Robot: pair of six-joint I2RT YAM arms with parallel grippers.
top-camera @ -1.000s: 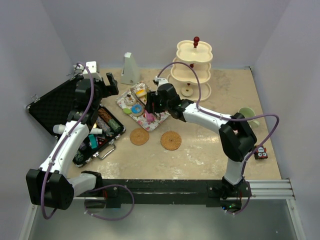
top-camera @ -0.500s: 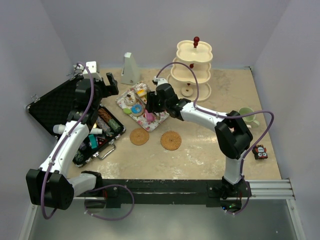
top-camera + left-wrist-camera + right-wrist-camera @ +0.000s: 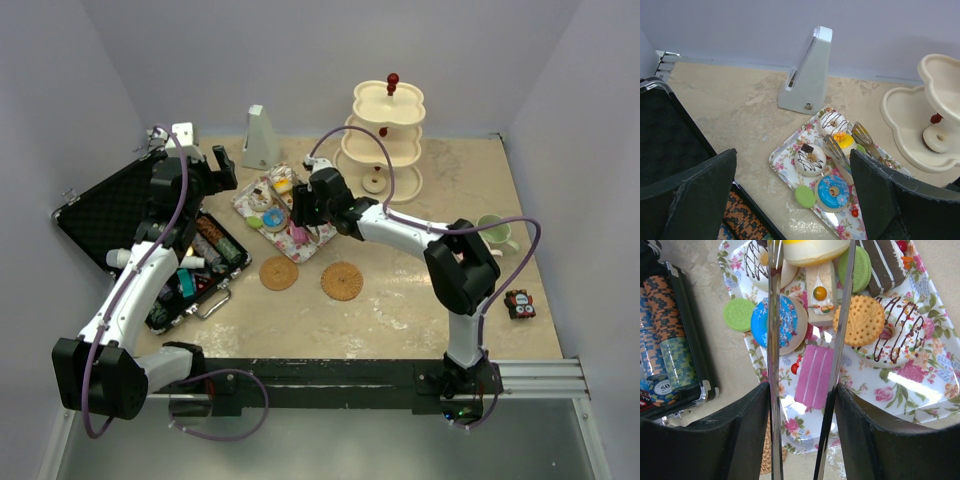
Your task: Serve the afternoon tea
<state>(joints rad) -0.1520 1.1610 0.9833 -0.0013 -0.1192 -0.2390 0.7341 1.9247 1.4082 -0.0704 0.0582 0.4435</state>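
A floral tray (image 3: 322, 238) of toy donuts and cakes lies at the centre left. My right gripper (image 3: 305, 205) hovers over it, shut on metal tongs (image 3: 774, 365). The tong tips stand on either side of a yellow-topped cake (image 3: 812, 250), above a blue donut (image 3: 777, 322) and a pink wafer (image 3: 815, 376). My left gripper (image 3: 790, 170) is open and empty, above the tray's left edge (image 3: 777, 159). The cream three-tier stand (image 3: 385, 140) is at the back. A green mug (image 3: 497, 232) is at the right. Two woven coasters (image 3: 279, 273) (image 3: 342, 281) lie in front of the tray. No pink mug shows.
An open black case (image 3: 130, 225) of tools and chips lies at the left under my left arm. A grey pyramid-shaped object (image 3: 260, 138) stands behind the tray. A small red and black object (image 3: 519, 303) lies at the right near the wall.
My right gripper has moved a little lower over the tray with the tongs, and its elbow has swung left. The left arm has not moved.
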